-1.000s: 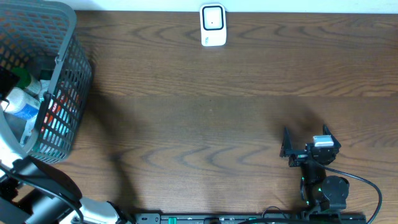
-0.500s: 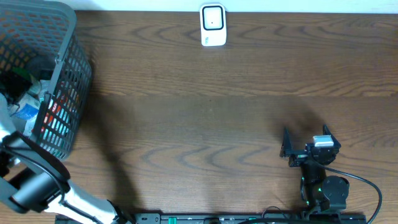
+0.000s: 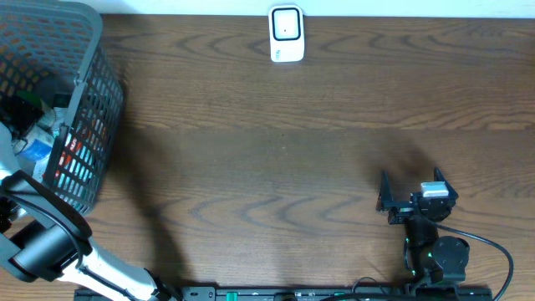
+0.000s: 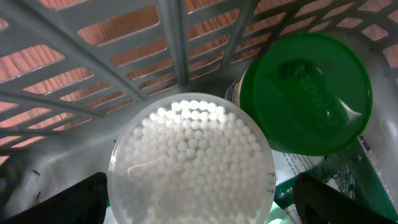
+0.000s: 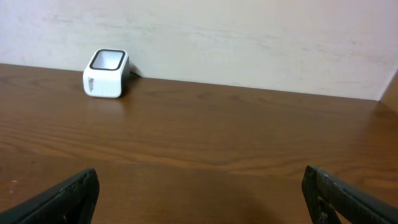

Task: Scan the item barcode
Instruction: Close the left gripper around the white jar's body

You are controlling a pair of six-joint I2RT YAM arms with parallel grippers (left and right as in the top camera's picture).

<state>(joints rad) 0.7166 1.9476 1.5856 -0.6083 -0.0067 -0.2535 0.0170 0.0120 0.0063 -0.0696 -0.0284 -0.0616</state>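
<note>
In the left wrist view, a round clear-lidded tub of white beads [image 4: 189, 158] lies in the grey mesh basket [image 3: 88, 92], right under my left gripper [image 4: 202, 202]. The gripper is open, with one black finger [image 4: 68, 202] on each side of the tub and a small gap showing on the right. A green-lidded jar [image 4: 311, 93] leans beside the tub. The white barcode scanner [image 3: 286, 33] stands at the table's far edge and also shows in the right wrist view as the scanner [image 5: 106, 73]. My right gripper [image 3: 410, 182] rests open and empty near the front right.
The basket fills the far left corner and holds several packed items, among them a blue-and-white bottle [image 3: 33, 150]. Its mesh wall [image 4: 124, 56] stands close behind the tub. Brown wood table [image 3: 276, 150] runs between basket and right arm.
My left arm has pushed further down into the basket, and its jaws have spread a little wider. The right arm has not moved.
</note>
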